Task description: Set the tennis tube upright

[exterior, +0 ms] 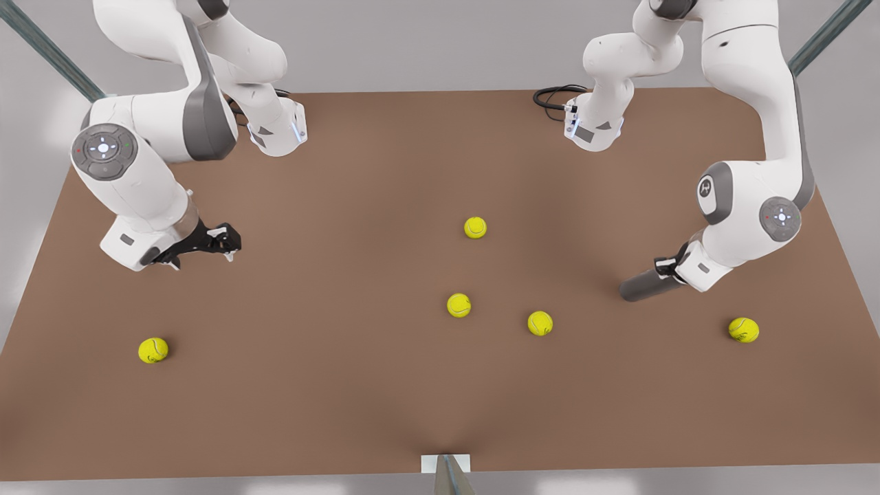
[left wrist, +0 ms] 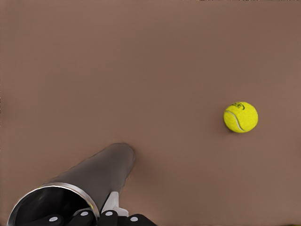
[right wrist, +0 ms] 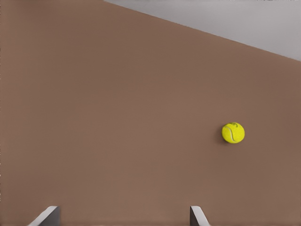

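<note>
Two grippers: left gripper [exterior: 665, 269] clamps tennis tube [exterior: 643, 285], tilted | right gripper [exterior: 230, 242] spread wide, open table [exterior: 357, 172].

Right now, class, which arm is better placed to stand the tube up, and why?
The left. Its gripper is shut on the tube, at the hollow end, on the front view's right. The right gripper hangs open and empty across the table.
</note>
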Controlling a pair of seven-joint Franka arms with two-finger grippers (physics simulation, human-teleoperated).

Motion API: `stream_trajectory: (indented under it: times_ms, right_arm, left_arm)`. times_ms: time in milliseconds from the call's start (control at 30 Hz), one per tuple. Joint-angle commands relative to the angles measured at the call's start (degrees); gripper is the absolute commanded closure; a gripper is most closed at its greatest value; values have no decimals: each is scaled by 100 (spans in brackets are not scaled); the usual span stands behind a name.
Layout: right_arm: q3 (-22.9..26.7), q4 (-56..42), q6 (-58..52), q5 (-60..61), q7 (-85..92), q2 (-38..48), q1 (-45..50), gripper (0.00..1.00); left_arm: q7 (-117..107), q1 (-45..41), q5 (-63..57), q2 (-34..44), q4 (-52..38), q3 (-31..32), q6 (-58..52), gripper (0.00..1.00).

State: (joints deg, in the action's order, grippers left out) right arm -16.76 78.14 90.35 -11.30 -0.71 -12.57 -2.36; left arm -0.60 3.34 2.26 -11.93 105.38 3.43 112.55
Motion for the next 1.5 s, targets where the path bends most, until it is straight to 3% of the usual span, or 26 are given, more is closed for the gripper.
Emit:
stream_trajectory:
  times_ms: [0, 300, 333, 367, 1033, 1267, 1467]
  right_arm:
    - [-2, 0, 0, -4, 1, 0, -19, 0]
    - [-2, 0, 0, -4, 1, 0, -19, 0]
    - [-2, 0, 0, -4, 1, 0, -19, 0]
    - [-2, 0, 0, -4, 1, 9, -19, 0]
    - [-2, 0, 0, -13, 1, 0, -10, 0]
    - [6, 0, 0, -4, 1, 0, -10, 0]
    - [-2, 0, 0, 66, -17, 0, -10, 0]
  left_arm:
    - [-19, 0, -77, -11, 0, 0, 13, 79]
    - [-116, 9, -86, -187, 0, 0, 127, 76]
    - [-116, 9, -95, -187, 0, 0, 119, 26]
    - [-116, 9, -95, -187, 0, 0, 118, 0]
    - [-556, -123, -253, 59, -18, 79, 4, 0]
    - [-529, -70, -262, -38, -1634, 88, -1551, 0]
    - [-529, -70, -270, -29, -1916, 97, -1833, 0]
